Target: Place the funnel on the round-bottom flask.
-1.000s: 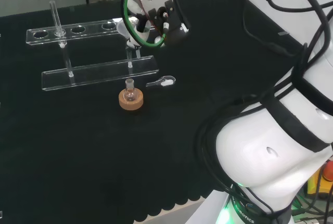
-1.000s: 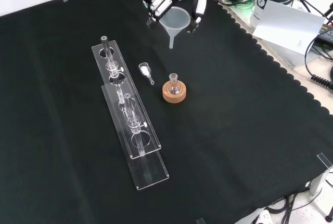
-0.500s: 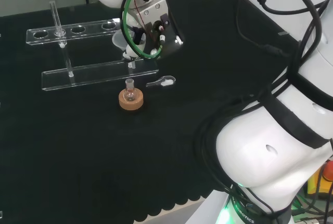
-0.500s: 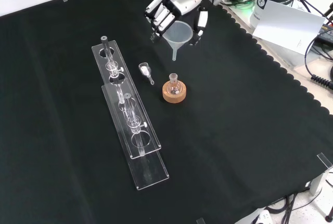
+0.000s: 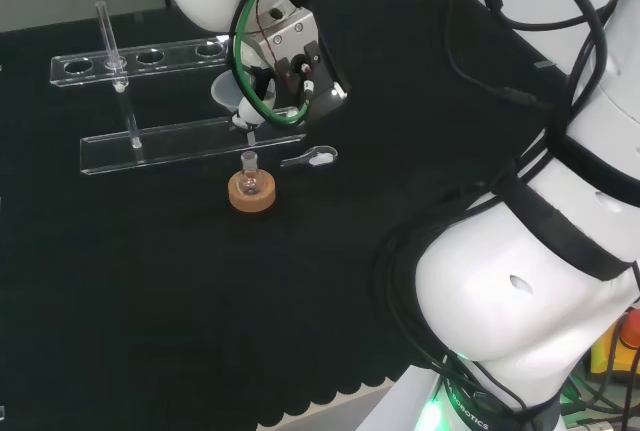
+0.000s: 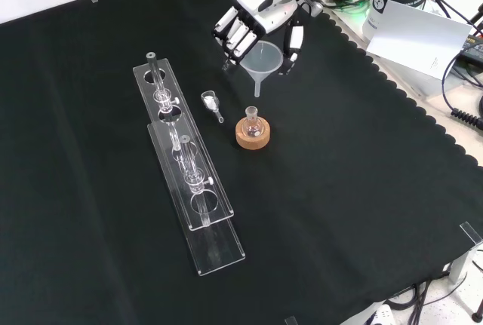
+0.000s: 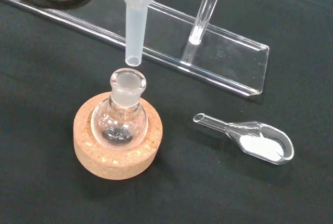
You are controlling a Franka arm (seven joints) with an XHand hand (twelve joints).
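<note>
My hand (image 6: pixel 260 17) is shut on a translucent white funnel (image 6: pixel 261 61), fingers on one side of its cone and the thumb on the other. The funnel (image 5: pixel 232 99) hangs upright in the air. In the wrist view its stem tip (image 7: pixel 133 57) hovers just above the open neck of the small round-bottom flask (image 7: pixel 124 114), without touching. The flask (image 6: pixel 252 122) stands upright on a cork ring (image 6: pixel 252 135) near the middle of the cloth; in the head view the flask (image 5: pixel 250 173) sits below the hand (image 5: pixel 290 71).
A clear glass scoop (image 6: pixel 211 103) holding white powder lies on the cloth beside the flask. A long clear rack (image 6: pixel 187 167) with upright tubes stands to the left in the front view. White papers and cables (image 6: pixel 423 35) lie beyond the cloth's scalloped edge.
The hand has carried the funnel down and toward the flask; its stem now hangs close above the flask's neck. Flask, scoop and rack have stayed put.
</note>
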